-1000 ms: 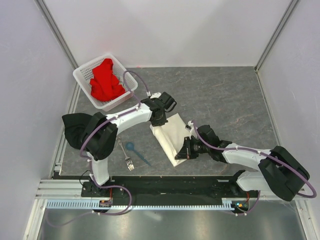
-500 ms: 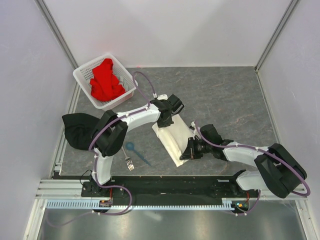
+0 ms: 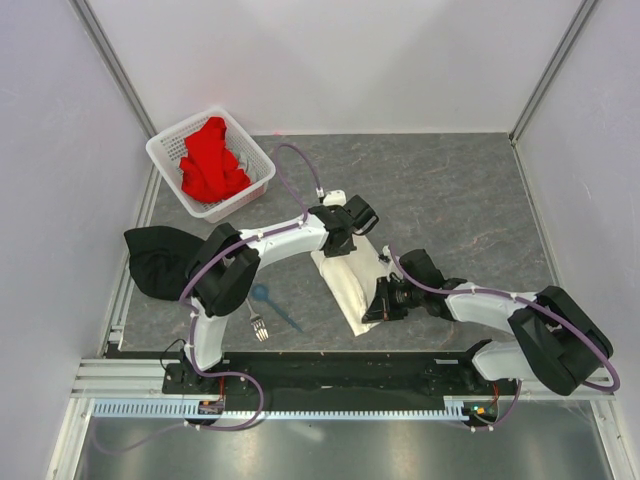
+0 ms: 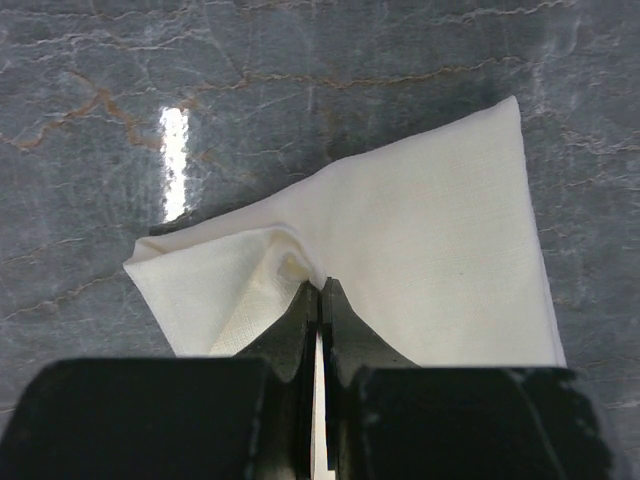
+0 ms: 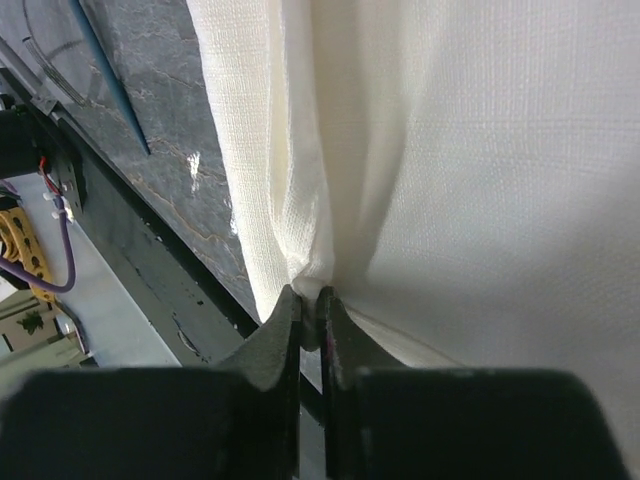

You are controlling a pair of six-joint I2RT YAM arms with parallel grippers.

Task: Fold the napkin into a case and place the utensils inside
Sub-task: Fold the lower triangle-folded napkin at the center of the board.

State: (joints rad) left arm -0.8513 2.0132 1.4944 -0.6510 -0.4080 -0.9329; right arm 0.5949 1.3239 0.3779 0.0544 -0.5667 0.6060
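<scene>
My left fingers (image 4: 312, 305) are pressed together on a puckered pinch of the napkin (image 4: 430, 250), with a sliver of cream cloth showing between them. My right fingers (image 5: 300, 315) are likewise clamped on the napkin, biting a gathered fold at the end nearest the worktop's near edge. From that fold, pleats run away across the cloth.

From above, the napkin lies as a slanted, layered strip around the middle of the worktop (image 3: 460, 190). It runs from the centre toward the near edge, with the left fingers at its far end and the right fingers at its near end. I judge the folding partly done. The cloth is already doubled and narrowed, but the layers look rumpled and I cannot make out a finished pocket. Both holds have yet to let go.

The utensils are not in. The fork (image 3: 256, 320) and the blue spoon (image 3: 268, 298) lie side by side on the bare worktop left of the napkin, close to the near edge. The left arm's elbow hangs over the fork's far end, so I expect it must pull back before the fork can be reached cleanly.

Farther out, a white perforated basket (image 3: 165, 147) sits in the far left corner holding a red cloth (image 3: 210, 160). A black cloth (image 3: 150, 262) bunches at the left edge. Neither lies near the napkin.
</scene>
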